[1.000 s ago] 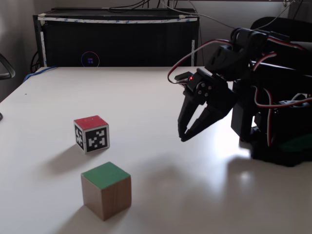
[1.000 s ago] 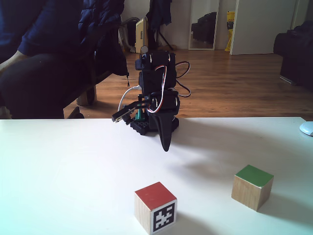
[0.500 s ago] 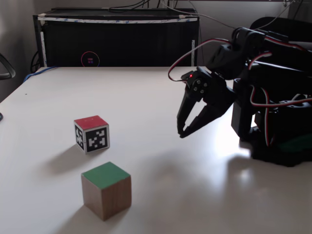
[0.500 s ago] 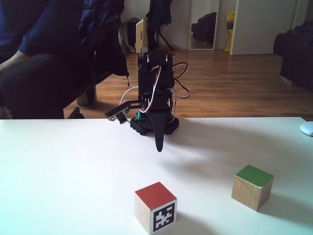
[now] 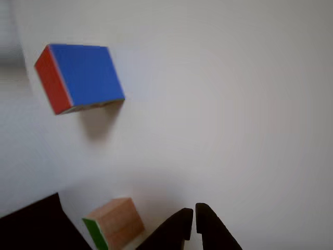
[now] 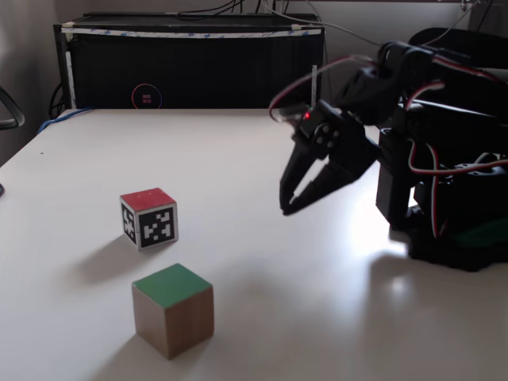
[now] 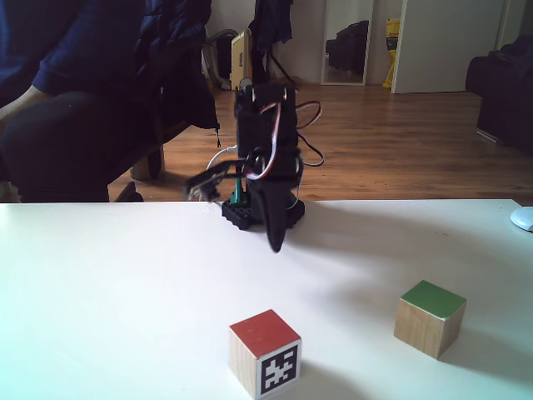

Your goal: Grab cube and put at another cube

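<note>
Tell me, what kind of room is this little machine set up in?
Probably a room in someone's home, not a lab. Behind the white table lies a wooden plank floor, with a leaning mirror and a white door at the back, and a seated person in dark clothes.

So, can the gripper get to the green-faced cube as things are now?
Probably yes. The gripper hangs above bare table with its fingertips nearly touching, the green-faced cube stands alone, and the red-topped cube sits off to one side.
</note>
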